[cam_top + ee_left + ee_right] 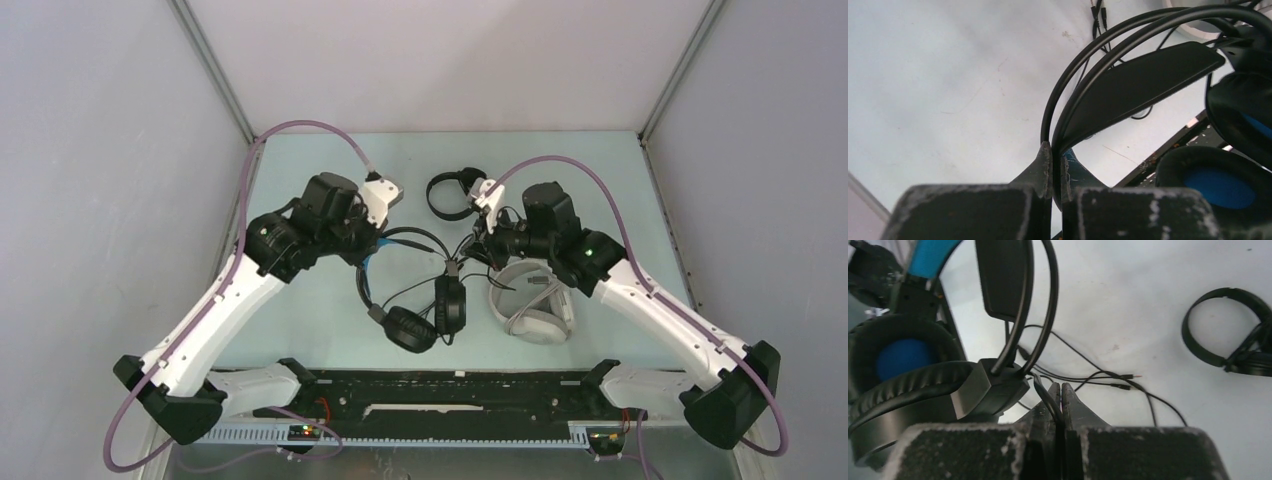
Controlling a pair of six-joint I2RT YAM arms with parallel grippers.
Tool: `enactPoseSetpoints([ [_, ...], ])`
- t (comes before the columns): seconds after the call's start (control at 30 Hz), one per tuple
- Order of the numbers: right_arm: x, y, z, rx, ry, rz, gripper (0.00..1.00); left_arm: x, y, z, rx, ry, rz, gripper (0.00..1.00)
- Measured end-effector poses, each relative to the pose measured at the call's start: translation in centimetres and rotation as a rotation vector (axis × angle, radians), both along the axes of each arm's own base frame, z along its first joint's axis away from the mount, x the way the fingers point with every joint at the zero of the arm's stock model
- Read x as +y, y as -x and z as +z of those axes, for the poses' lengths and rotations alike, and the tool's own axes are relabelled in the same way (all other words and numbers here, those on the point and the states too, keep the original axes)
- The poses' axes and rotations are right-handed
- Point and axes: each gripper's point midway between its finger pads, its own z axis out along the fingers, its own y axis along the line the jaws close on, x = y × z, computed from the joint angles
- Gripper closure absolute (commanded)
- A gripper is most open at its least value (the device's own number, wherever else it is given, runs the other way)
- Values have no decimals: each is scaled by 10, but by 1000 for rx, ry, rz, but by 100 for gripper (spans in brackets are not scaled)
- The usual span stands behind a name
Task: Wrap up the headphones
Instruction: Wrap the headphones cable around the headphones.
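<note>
Black bulky headset: left gripper pinches its headband, right gripper pinches its cable; keep cable taut, wind evenly.

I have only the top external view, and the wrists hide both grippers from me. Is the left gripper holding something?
Observer: Yes. The left gripper is shut on the bulky black over-ear headset, at its thin wire band.
Operator: And the right one?
Observer: The right gripper is shut on a black cable, just beside that headset's ear cup.
Operator: Is the cable wrapped yet?
Observer: Not that I see: two plug ends lie loose on the table.
</note>
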Motion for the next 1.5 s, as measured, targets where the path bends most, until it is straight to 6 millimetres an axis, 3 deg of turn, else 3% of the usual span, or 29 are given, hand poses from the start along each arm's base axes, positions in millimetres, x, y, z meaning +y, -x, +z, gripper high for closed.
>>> enactPoseSetpoints([
  [0.23,18,20,25,171,-42,110,100,5,-6,4,-80,-66,10,100],
  [0.37,26,24,29,308,-71,136,100,11,-9,6,-129,-85,18,100],
  [0.77,19,39,33,546,-111,147,100,19,-21,15,-329,-112,-29,100],
  [1.0,33,47,65,622,-246,230,97,19,-21,39,-448,-71,-60,100],
  [1.1,40,47,78,646,-308,254,89,17,-24,37,-444,-72,-57,100],
  [1.27,58,47,95,670,-378,294,88,15,-32,27,-399,-66,8,100],
  [1.5,83,42,93,723,-409,305,84,19,-44,18,-322,-30,195,100],
])
